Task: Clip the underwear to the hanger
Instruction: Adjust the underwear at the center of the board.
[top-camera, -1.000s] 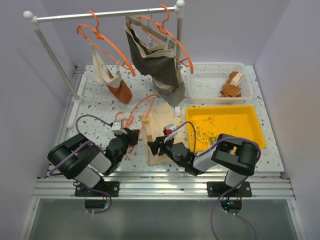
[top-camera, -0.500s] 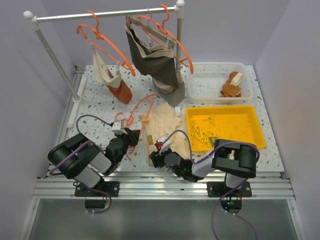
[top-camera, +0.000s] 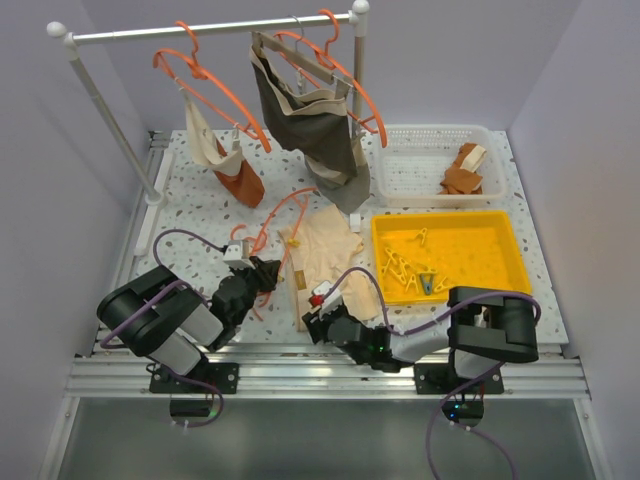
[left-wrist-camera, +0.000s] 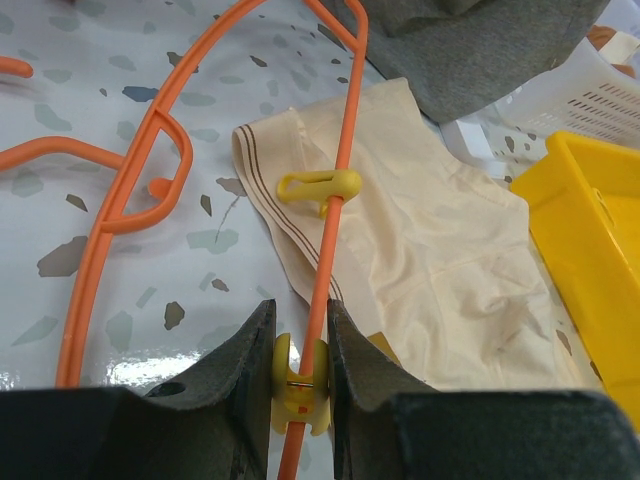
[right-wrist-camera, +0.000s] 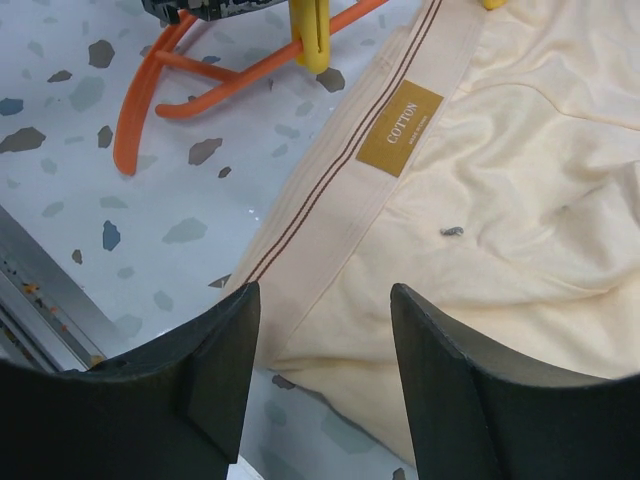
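Where the table (top-camera: 190, 200) bears the yellow tray (top-camera: 447, 218), the underwear (top-camera: 325, 250) lies flat just left of that tray, the orange hanger (left-wrist-camera: 340, 150) farther left. Also left of the tray, the right end effector (right-wrist-camera: 325, 300) gapes over the underwear; the left end effector (left-wrist-camera: 298, 318) pinches a yellow clip (left-wrist-camera: 300, 388).

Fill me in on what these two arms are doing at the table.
The left gripper is closed on a yellow clip that sits on the orange hanger, which lies on the table across the waistband of the cream underwear. A second yellow clip sits farther along the same bar. The right gripper hovers open over a corner of the waistband, holding nothing.
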